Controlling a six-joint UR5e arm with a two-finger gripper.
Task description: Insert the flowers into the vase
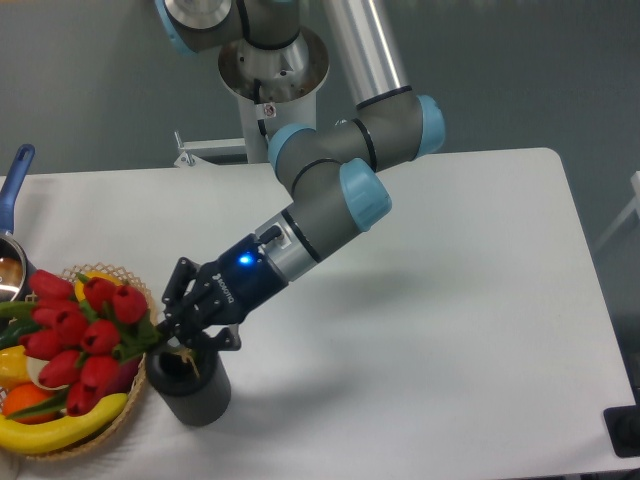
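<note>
The flowers (85, 330), a bunch of red tulips with green leaves, lean out to the left over the basket. Their stems run right into my gripper (178, 335), which is shut on them just above the mouth of the vase (190, 385). The vase is a dark grey ribbed cylinder standing upright near the table's front left. The stem ends seem to point into its mouth, but my fingers hide where they end.
A wicker basket (125, 425) of fake fruit, with a yellow banana (50, 437) at its front, touches the vase's left side. A pan with a blue handle (12, 180) sits at the left edge. The arm's base (272, 75) stands behind the table.
</note>
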